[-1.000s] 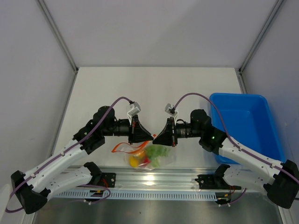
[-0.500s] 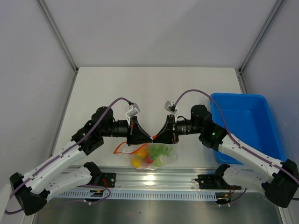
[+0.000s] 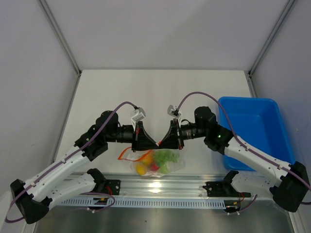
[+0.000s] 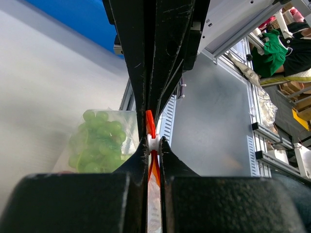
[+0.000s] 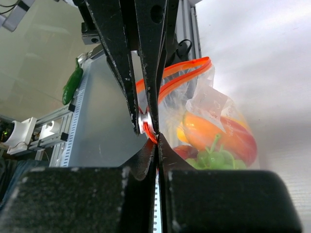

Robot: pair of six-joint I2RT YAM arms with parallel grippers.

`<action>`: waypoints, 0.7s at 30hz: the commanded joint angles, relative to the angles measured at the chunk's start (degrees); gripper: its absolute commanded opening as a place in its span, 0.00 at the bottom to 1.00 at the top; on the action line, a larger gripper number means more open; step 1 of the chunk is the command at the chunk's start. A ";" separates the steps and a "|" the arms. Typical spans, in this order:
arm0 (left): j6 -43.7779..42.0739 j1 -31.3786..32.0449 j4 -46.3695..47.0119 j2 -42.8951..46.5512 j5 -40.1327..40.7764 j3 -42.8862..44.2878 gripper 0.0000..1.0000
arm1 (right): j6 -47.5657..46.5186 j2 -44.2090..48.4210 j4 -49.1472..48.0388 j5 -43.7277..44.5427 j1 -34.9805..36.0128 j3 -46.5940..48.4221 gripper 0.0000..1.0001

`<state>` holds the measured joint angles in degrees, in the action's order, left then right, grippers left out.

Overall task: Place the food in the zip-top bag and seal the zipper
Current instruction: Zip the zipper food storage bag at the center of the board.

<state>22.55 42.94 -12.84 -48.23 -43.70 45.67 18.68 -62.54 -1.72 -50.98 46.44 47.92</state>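
Under both grippers lies a white table (image 3: 160,92), closed in by pale grey walls (image 3: 160,34) at the back and sides, with a metal rail (image 3: 160,182) along its near edge nearward of the tools. Two arms work over it, and they meet tip to tip. The left gripper (image 4: 154,147) is closed tight on the zipper (image 5: 181,72), its fingers pinching the orange-red strip with no gap to be seen. The right gripper (image 5: 156,141) is likewise closed on the same strip, directly facing the left one and all but touching it. One zip-top bag (image 3: 154,162) hangs below and just nearward of the two fingertips, and its belly rests on the table. The food is inside it: one green bumpy bunch (image 4: 97,143), one yellow fruit, one orange fruit (image 5: 214,132) and one red piece (image 3: 151,167) can be counted, while any further piece cannot be told apart through the crinkled plastic. One blue bin (image 3: 252,126) stands well out beyond the right gripper's wrist, apart from the bag.
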 commanded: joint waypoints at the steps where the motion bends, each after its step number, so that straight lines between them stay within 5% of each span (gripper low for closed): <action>1: 0.13 -0.31 -0.16 -0.29 -0.33 0.21 0.01 | -1.36 1.10 -0.40 4.47 0.24 2.97 0.00; 21: -2.77 -0.31 -8.16 2.70 4.41 -0.23 0.01 | 3.38 11.04 1.27 15.73 -9.16 -3.45 0.00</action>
<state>21.30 42.68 -18.02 -47.42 -39.13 45.65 20.93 -53.82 1.43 -38.79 39.27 45.15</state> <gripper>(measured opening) 0.037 0.002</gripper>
